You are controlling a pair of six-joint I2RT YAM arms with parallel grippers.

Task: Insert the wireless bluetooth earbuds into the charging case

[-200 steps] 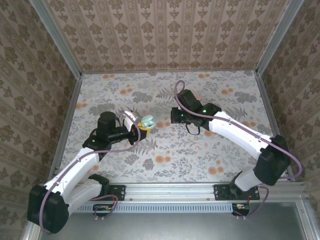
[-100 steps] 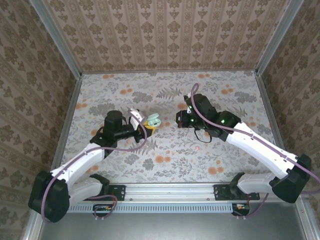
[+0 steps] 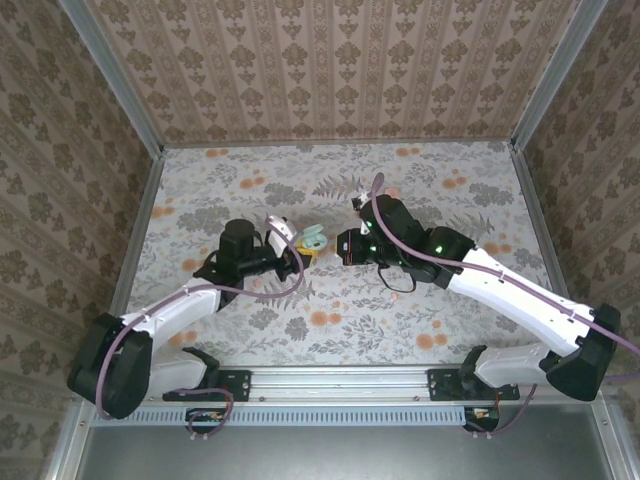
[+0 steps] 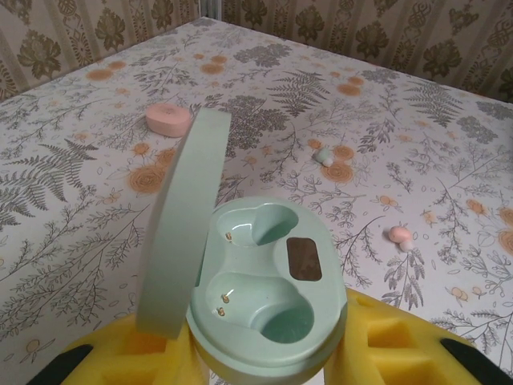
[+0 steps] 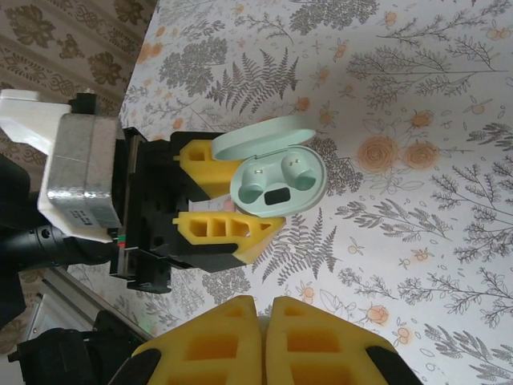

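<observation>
Charging case (image 4: 264, 297) is a smooth mint plastic oval, lid (image 4: 180, 216) hinged up, both sockets facing up. We see it clamped between the yellow foam left fingers (image 4: 385, 345), long axis along them. Mint-white earbud (image 4: 325, 156) and pink earbud (image 4: 398, 235) lie beyond it on the floral-print table (image 4: 80, 200), with damask-papered walls (image 3: 330, 70) around. Right fingers (image 5: 313, 337) are pressed together.

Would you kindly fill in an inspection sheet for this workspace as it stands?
Surface: floral-print table, no spills seen.
Job's things: mint charging case, lid open, both wells empty; mint-white earbud and pink earbud loose on the table.
Clutter: pink rounded case lying on the table.
Grippers: left gripper shut on the mint charging case; right gripper shut, facing the case.
Cables: purple cables run along both arms.
Surroundings: wallpapered walls on three sides; metal rail at the near edge.
</observation>
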